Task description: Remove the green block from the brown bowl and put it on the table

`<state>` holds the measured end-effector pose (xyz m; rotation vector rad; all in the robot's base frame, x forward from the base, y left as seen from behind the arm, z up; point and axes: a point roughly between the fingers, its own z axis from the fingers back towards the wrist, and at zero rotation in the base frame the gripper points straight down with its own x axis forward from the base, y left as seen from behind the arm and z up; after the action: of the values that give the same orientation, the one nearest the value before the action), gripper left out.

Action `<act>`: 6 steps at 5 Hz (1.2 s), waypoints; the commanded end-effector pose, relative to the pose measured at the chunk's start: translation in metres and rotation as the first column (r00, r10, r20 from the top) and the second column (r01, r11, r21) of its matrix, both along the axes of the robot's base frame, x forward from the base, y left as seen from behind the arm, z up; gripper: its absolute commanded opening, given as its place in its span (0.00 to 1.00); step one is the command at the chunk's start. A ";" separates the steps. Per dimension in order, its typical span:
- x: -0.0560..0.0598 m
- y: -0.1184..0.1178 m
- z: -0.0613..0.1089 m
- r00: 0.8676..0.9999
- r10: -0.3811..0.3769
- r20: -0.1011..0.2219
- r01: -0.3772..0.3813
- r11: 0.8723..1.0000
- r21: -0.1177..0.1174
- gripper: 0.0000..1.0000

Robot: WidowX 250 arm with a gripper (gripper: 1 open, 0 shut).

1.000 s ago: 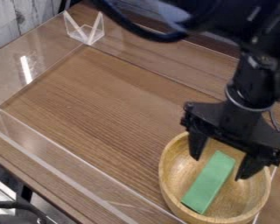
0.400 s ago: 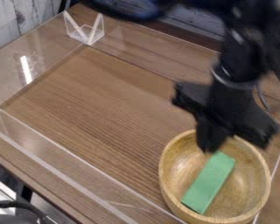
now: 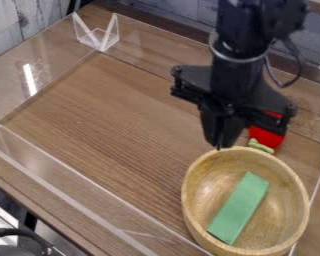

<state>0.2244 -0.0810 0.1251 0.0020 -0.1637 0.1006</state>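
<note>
The single camera view looks down at an angle across the table [image 3: 109,110], a brown wood-grain top edged by low clear acrylic walls [image 3: 29,150]. At the far left corner a small clear bracket [image 3: 96,33] stands on the wall line.

The brown bowl [image 3: 203,190] sits at the near right of the table, wide and shallow, with a thick pale rim. The green block [image 3: 239,208] lies flat inside it, across the middle of the bowl floor, its long side running from the near rim up toward the far right rim. Nothing touches the block; it rests on the bowl alone.

The black arm comes down from the top of the view, and the gripper [image 3: 224,135] hangs point-down above the far rim of the bowl, clear of the block and higher than the bowl's edge. The fingers [image 3: 219,128] stand close together, a narrow dark pair with little or no gap between them, and they hold nothing. The view is somewhat blurred here, so whether the tips quite meet I cannot tell.

Just behind the bowl's far right rim, partly hidden by the gripper body, lies a small red object with a bit of green on it [image 3: 266,136], resting on the table beside the bowl
</note>
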 end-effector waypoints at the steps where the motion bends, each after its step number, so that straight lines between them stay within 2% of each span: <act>1: -0.008 -0.005 -0.010 0.999 0.030 0.010 -0.030 1.000 -0.005 1.00; 2: -0.015 -0.014 -0.027 0.998 0.066 -0.001 -0.066 0.998 -0.009 1.00; 3: -0.003 -0.022 -0.049 0.996 0.090 -0.010 -0.090 0.996 -0.016 1.00; 4: 0.010 -0.023 -0.062 0.993 0.114 -0.012 -0.114 0.993 -0.021 1.00; 5: 0.008 -0.024 -0.087 0.991 0.135 -0.019 -0.136 0.990 -0.024 1.00; 6: 0.006 -0.021 -0.086 0.979 0.205 -0.020 -0.205 0.978 -0.023 0.00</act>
<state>0.2261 -0.1012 0.0298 0.0128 -0.1093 0.3069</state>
